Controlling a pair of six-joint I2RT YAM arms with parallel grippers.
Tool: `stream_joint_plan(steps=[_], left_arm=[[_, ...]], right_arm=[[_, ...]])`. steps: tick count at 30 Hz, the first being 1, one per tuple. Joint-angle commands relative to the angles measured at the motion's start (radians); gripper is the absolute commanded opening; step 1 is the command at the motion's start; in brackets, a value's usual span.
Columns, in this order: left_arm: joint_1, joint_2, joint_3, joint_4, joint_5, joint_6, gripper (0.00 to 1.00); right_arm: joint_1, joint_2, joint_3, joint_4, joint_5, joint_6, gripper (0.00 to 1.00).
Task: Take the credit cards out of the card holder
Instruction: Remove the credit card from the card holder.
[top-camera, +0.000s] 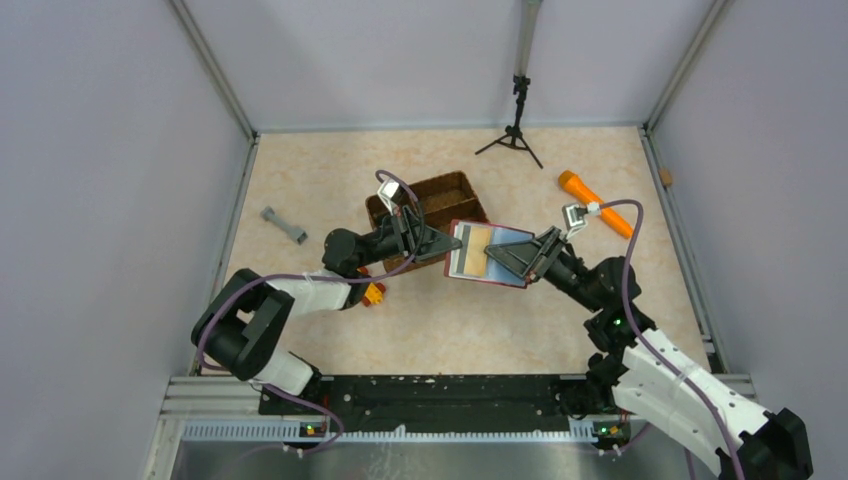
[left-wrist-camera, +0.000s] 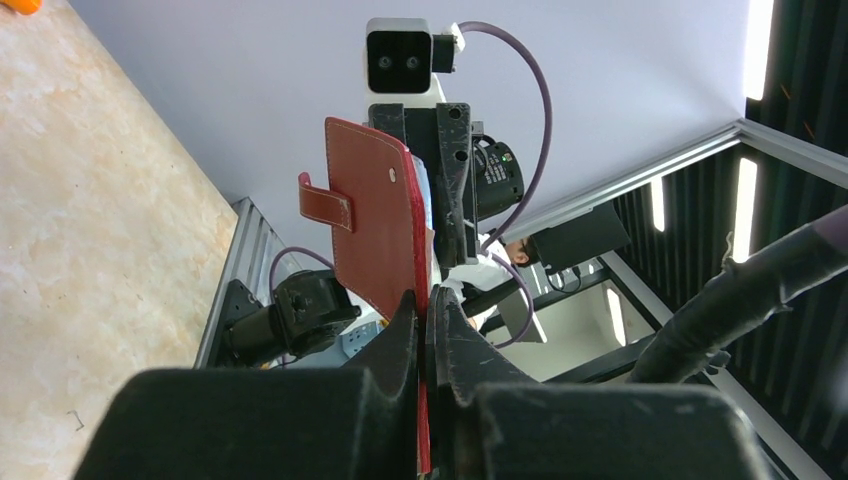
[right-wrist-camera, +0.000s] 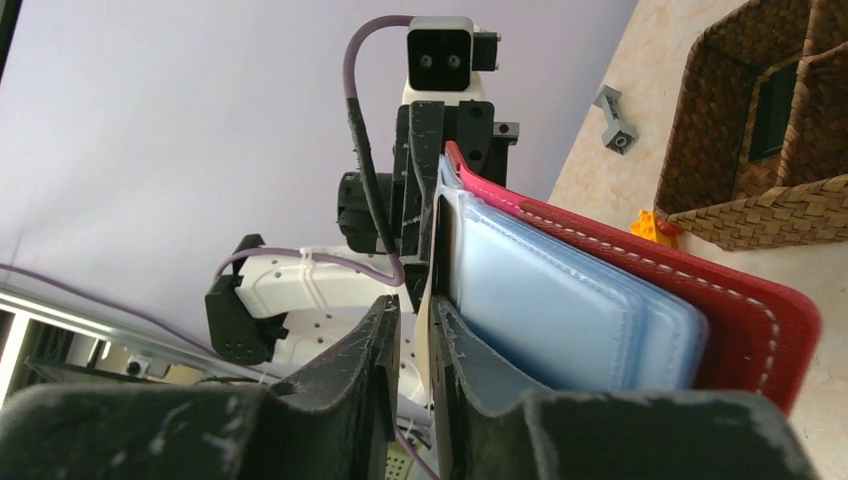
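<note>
The dark red card holder (top-camera: 505, 272) hangs open in the air between the two arms, its pale blue pockets (right-wrist-camera: 560, 300) facing up. My left gripper (top-camera: 440, 245) is shut on its left edge; in the left wrist view the red cover (left-wrist-camera: 375, 220) stands clamped between the jaws (left-wrist-camera: 428, 312). A tan-gold card (top-camera: 470, 250) lies in the holder's left half. My right gripper (top-camera: 503, 258) straddles this card's thin edge (right-wrist-camera: 424, 300): the card rests against one finger and a gap shows to the other, so the right gripper (right-wrist-camera: 412, 315) is open. The black card is hidden.
A brown wicker divided basket (top-camera: 425, 200) stands just behind the left gripper, and also shows in the right wrist view (right-wrist-camera: 770, 130). An orange-yellow toy car (top-camera: 374, 294) sits by the left arm. A grey dumbbell-shaped part (top-camera: 284, 225), an orange cylinder (top-camera: 592, 200) and a small black tripod (top-camera: 515, 130) lie farther off.
</note>
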Motion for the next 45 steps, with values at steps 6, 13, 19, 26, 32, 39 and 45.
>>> stream_joint_plan(steps=[6, 13, 19, 26, 32, 39, 45], left_arm=[[-0.001, -0.022, 0.004, 0.077, -0.031, -0.003, 0.0], [-0.001, -0.031, 0.004, 0.068, -0.03, 0.004, 0.0], [-0.003, -0.035, 0.004, 0.054, -0.023, 0.018, 0.0], [-0.002, -0.053, 0.01, 0.002, -0.018, 0.049, 0.0], [-0.001, -0.064, 0.015, -0.015, -0.01, 0.056, 0.15], [-0.001, -0.075, 0.008, -0.038, -0.015, 0.07, 0.0], [0.006, -0.093, -0.001, -0.032, -0.031, 0.06, 0.0]], right_arm=[[-0.019, -0.012, -0.005, 0.089, -0.017, 0.023, 0.09], [-0.019, 0.015, -0.007, 0.111, -0.034, 0.027, 0.07], [-0.019, 0.053, 0.075, -0.035, -0.061, -0.062, 0.06], [-0.019, 0.066, 0.067, 0.006, -0.076, -0.052, 0.03], [-0.019, 0.044, 0.062, -0.026, -0.052, -0.053, 0.0], [-0.019, 0.037, 0.061, -0.046, -0.052, -0.055, 0.0], [-0.032, 0.005, 0.05, -0.089, -0.035, -0.059, 0.0]])
